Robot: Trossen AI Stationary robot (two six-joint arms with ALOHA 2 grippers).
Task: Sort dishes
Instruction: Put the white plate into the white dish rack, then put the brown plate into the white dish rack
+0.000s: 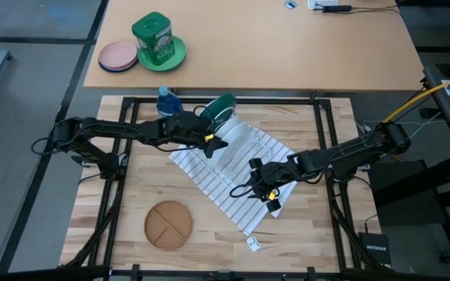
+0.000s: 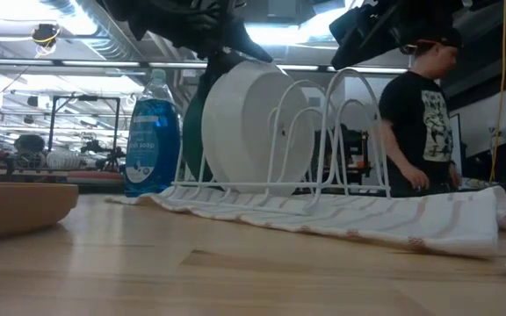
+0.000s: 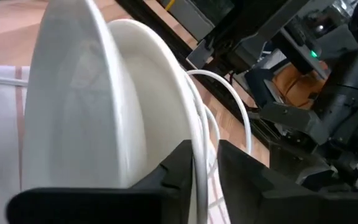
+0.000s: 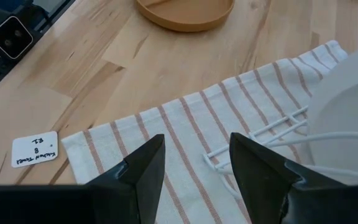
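A white wire rack point(image 1: 244, 148) stands on a striped towel point(image 1: 233, 195). The dark green plate point(image 1: 223, 105) stands on edge in the rack's far slot. Two white plates point(image 3: 61, 106) point(image 3: 148, 93) stand on edge next to it; the low view shows one white plate point(image 2: 244, 123) in front of the green one point(image 2: 193, 132). The tan divided plate point(image 1: 169, 225) lies flat on the table near the front edge. My left gripper point(image 1: 213, 142) is at the top of the rack, shut on a white plate. My right gripper point(image 1: 260, 186) hovers open over the towel point(image 4: 185, 124), touching nothing. My left gripper point(image 3: 205, 171) pinches the top rim point(image 3: 194, 134) of the second white plate between its two fingers, coming from above and from the table's left. The plate stands upright on edge in the rack, its lower part between the wires.
A blue dish-soap bottle point(image 1: 166, 101) stands just left of the rack. A small paper card point(image 1: 253, 243) lies near the towel's front corner. A pink plate point(image 1: 118, 56) and a pale green plate with a canister point(image 1: 158, 40) sit on the far table. A person point(image 2: 420, 114) stands beyond the table.
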